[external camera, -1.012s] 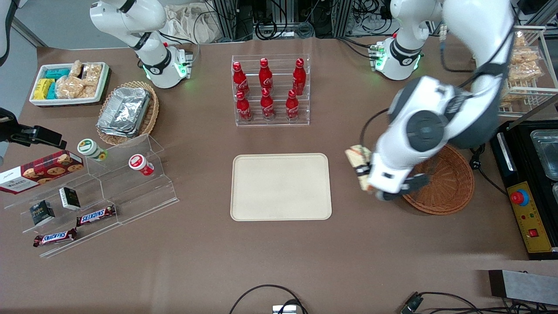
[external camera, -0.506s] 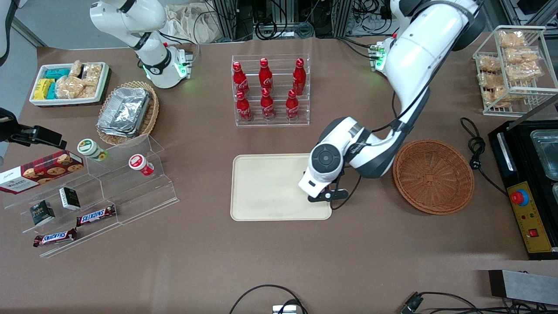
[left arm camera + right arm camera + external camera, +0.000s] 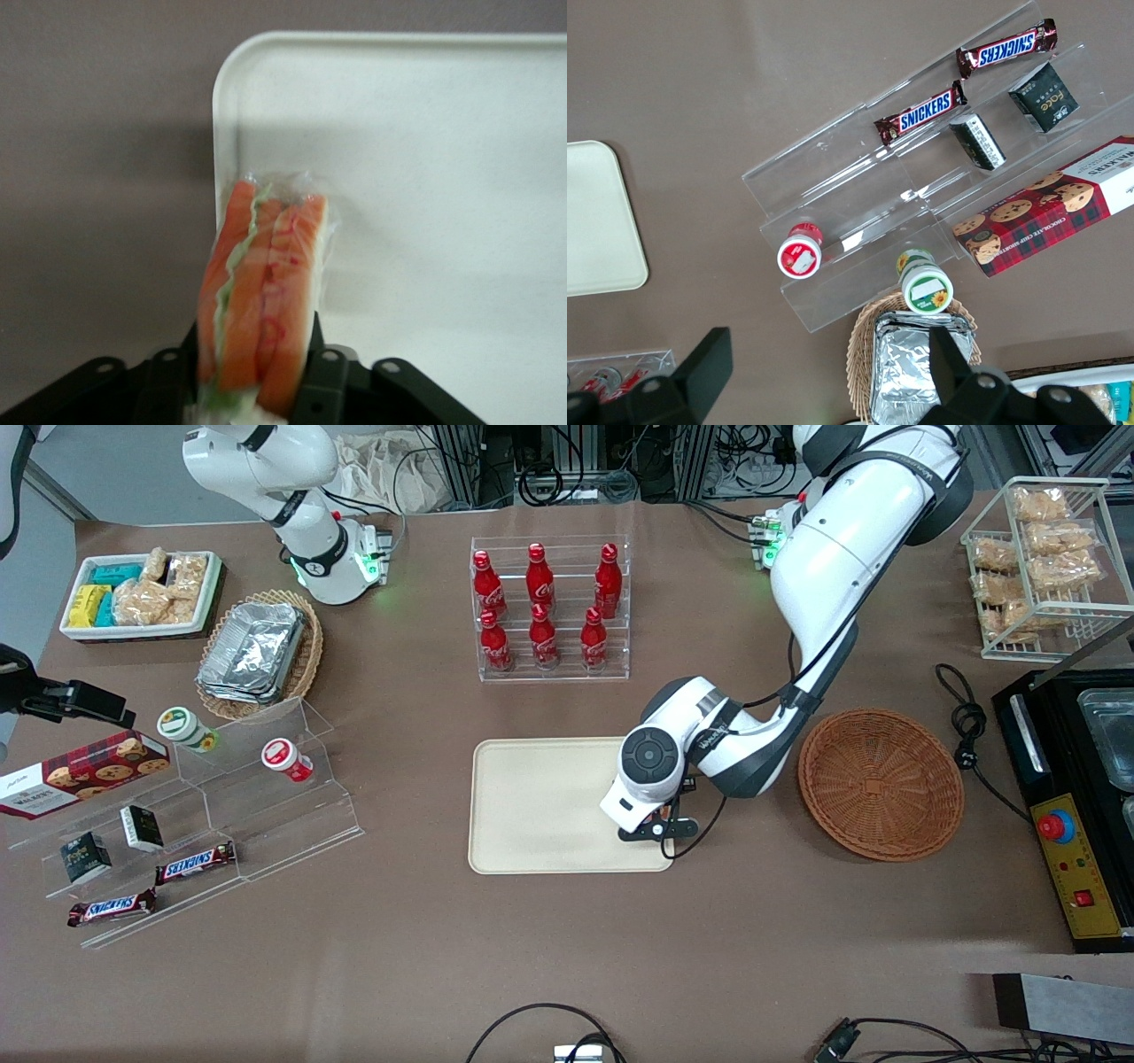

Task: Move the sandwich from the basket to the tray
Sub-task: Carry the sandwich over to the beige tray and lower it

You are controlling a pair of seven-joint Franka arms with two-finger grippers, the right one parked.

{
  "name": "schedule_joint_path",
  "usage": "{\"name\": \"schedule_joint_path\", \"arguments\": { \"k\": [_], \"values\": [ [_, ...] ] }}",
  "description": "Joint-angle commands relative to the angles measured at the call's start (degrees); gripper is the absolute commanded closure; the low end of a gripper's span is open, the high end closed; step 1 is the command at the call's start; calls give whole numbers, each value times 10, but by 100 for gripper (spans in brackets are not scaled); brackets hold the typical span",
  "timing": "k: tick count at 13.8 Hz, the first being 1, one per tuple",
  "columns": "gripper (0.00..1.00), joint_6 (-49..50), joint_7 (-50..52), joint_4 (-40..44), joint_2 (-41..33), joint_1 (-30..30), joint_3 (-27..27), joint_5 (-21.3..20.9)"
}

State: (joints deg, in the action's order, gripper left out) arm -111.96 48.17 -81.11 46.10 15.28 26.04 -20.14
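Note:
In the left wrist view, the clear-wrapped sandwich [image 3: 261, 292] shows its orange-red and green filling edge and stands upright between the fingers of my gripper [image 3: 248, 376], which is starting to open. It hangs just above the cream tray [image 3: 425, 177], near a rounded corner. In the front view my gripper [image 3: 651, 828] is low over the tray [image 3: 540, 806], at the edge closest to the basket; the wrist hides the sandwich there. The reddish-brown basket [image 3: 880, 784] stands empty beside the tray, toward the working arm's end.
A clear rack of red bottles [image 3: 549, 607] stands farther from the front camera than the tray. Clear stepped shelves with snacks [image 3: 204, 815], a tan basket of foil containers [image 3: 257, 654] and a white bin [image 3: 142, 593] lie toward the parked arm's end. A black appliance [image 3: 1076, 806] stands near the basket.
My gripper carried the sandwich from beside the basket over to the tray's edge. In the last half second it shifted slightly further over the tray and began to open.

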Motion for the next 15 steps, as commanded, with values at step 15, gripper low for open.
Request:
{"name": "schedule_joint_path", "arguments": {
  "k": [15],
  "values": [
    [0,20,-334,-300,-456,-158,-106,150]
  ]
}}
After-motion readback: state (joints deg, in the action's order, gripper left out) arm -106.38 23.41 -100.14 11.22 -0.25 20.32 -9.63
